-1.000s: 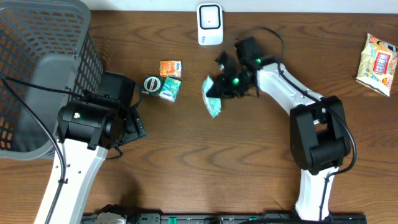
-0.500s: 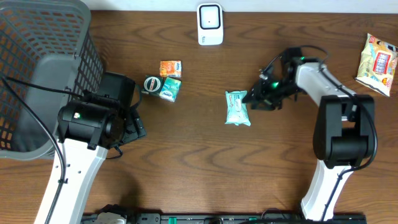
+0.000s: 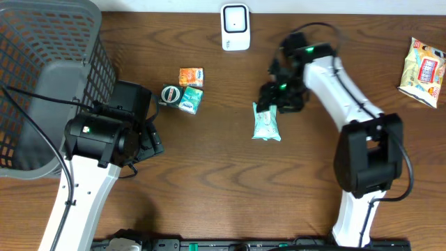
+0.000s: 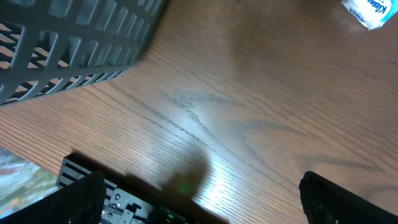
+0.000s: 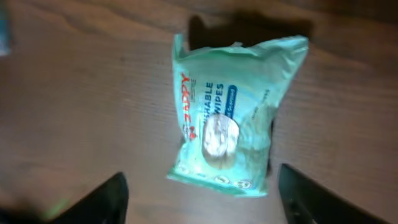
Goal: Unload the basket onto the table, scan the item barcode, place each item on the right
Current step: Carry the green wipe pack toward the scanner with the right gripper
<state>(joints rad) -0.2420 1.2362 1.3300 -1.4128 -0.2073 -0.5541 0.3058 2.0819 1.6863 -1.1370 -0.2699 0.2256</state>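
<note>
A pale green wipes pack [image 3: 265,123] lies flat on the wooden table, label side up, with no barcode showing. My right gripper [image 3: 274,99] hovers over its far end, open and holding nothing. In the right wrist view the wipes pack [image 5: 230,124] lies between and beyond the spread fingers [image 5: 109,199] of the right gripper [image 5: 202,204]. The white scanner [image 3: 235,26] stands at the back centre. My left gripper [image 3: 148,138] is held high beside the basket; in its wrist view the left gripper [image 4: 199,205] is open over bare wood.
A grey mesh basket [image 3: 42,84] fills the left side, and the basket [image 4: 74,43] shows in the left wrist view too. An orange box [image 3: 191,76], a teal box [image 3: 189,101] and a round tin [image 3: 171,93] cluster left of centre. A snack bag [image 3: 423,63] lies far right.
The right gripper let go of the wipes pack, which now lies flat on the table. The gripper swung right, then came back over the pack's far end with its jaws opening.
</note>
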